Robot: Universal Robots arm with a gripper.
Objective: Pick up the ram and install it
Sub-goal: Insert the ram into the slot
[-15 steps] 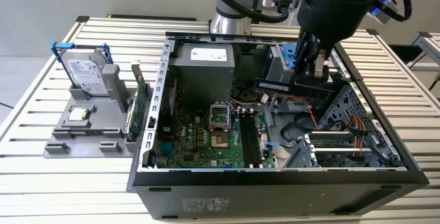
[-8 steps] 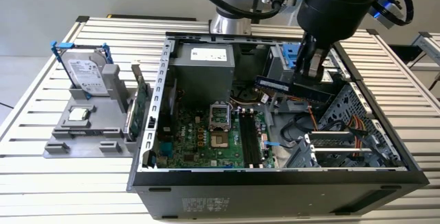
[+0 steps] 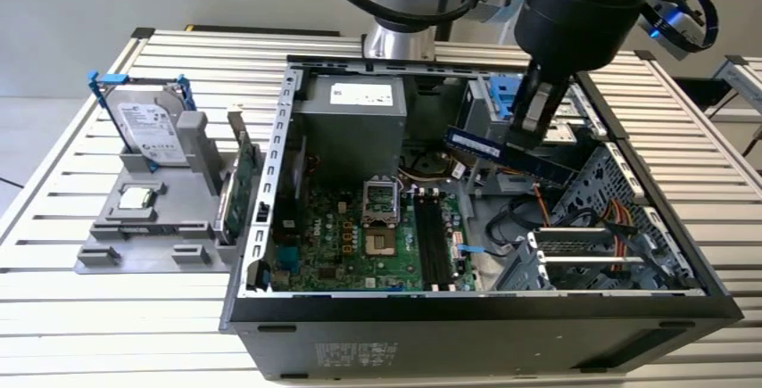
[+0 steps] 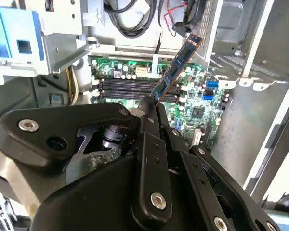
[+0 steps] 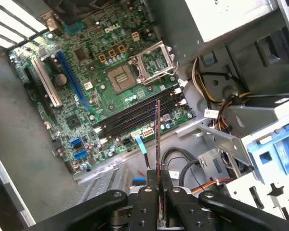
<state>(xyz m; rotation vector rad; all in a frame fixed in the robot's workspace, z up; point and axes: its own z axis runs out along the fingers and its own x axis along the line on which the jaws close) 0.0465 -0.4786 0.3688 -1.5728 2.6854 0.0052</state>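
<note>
The ram (image 3: pixel 486 148) is a long thin stick with dark chips. It hangs in the air, tilted, over the open computer case (image 3: pixel 256 254), and my gripper (image 3: pixel 524 141) is shut on it near its middle. In the second wrist view the ram (image 4: pixel 176 67) sticks out past the black fingers (image 4: pixel 147 113) toward the green motherboard (image 4: pixel 192 110). In the first wrist view the ram (image 5: pixel 157 134) shows edge-on, rising from my gripper (image 5: pixel 159 179) above the dark memory slots (image 5: pixel 135 115). The memory slots (image 3: pixel 431 243) lie below the stick and toward the exterior view's left.
A silver hard drive (image 3: pixel 152 129) with blue clips stands on a grey holder (image 3: pixel 149 245) outside the case, beside a green expansion card (image 3: pixel 244 187). Inside the case are a power supply (image 3: pixel 352 107), a CPU socket (image 3: pixel 378 199), a drive cage (image 3: pixel 595 254) and loose cables (image 5: pixel 216 118).
</note>
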